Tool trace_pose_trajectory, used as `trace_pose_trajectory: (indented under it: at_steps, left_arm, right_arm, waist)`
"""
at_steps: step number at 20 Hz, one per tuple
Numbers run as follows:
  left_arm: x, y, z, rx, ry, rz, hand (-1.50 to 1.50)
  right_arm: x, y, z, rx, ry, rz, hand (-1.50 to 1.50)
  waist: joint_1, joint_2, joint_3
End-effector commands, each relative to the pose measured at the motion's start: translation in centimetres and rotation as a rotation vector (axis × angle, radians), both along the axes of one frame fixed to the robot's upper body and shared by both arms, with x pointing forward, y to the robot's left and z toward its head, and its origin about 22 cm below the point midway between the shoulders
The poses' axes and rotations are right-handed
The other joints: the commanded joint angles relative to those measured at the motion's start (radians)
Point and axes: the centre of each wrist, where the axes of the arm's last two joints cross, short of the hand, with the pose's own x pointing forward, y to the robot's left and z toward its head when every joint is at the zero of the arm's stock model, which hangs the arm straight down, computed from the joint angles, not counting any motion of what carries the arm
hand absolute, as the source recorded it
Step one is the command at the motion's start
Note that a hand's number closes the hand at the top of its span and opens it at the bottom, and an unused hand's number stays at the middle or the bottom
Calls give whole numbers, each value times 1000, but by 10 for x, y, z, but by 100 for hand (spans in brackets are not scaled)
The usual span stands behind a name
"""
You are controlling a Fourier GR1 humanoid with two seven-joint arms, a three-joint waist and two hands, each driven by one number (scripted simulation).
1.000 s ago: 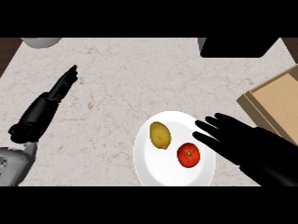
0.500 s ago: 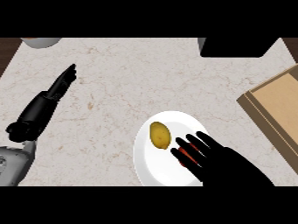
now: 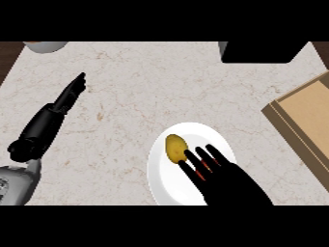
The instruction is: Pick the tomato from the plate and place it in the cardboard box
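- Marble-patterned pale counter top [image 3: 159,91] is carrying a round white plate [image 3: 168,185] at the view's lower middle.
- Black right hand [image 3: 224,179] is reaching over the plate from the lower edge, its fingers [image 3: 214,155] spread apart and lying across the small red tomato [image 3: 200,170].
- Only thin slivers of the tomato are showing between those fingers; whether the fingers are closing round it cannot be told.
- Tomato is sitting on the plate, right of centre, just beside a yellow oval fruit [image 3: 175,147], which is lying on the plate's upper left part.
- Open brown cardboard box [image 3: 316,125] is standing at the view's right edge, apart from the plate.
- Black left hand [image 3: 72,90] is resting at the view's left with fingers straight and together, above its grey forearm [image 3: 6,184].
- Dark rectangular object [image 3: 263,51] is sitting at the counter's top right, and a grey round object [image 3: 46,46] at the top left.
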Motion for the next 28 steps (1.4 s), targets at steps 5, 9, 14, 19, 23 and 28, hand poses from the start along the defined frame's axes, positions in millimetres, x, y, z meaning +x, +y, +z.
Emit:
trace_pose_trajectory:
  at_steps: [5, 9, 14, 19, 23, 28]
  left_arm:
    - [13, 14, 3, -1, -2, 12, 0]
    - [15, 26, 3, 4, 19, -1, 0]
    - [13, 1, -14, -4, 4, -1, 0]
    - [-1, 11, -4, -11, 17, 2, 0]
    - [6, -1, 3, -15, 25, 3, 0]
    - [16, 2, -21, -20, 7, 15, 0]
  right_arm:
    - [-1, 17, -20, -35, -6, -5, -150]
    - [9, 4, -34, -67, -50, -33, -150]
    - [19, -2, -65, -95, -27, -34, -150]
    - [25, 23, -67, -67, 11, -25, -150]
    - [36, 7, -82, -76, 35, -8, -150]
    - [51, 6, -86, -120, -19, -61, -150]
  waist:
    - [-4, 1, 0]
    - [-4, 1, 0]
    - [-4, 1, 0]
    - [1, 0, 0]
    - [0, 1, 0]
    - [-4, 3, 0]
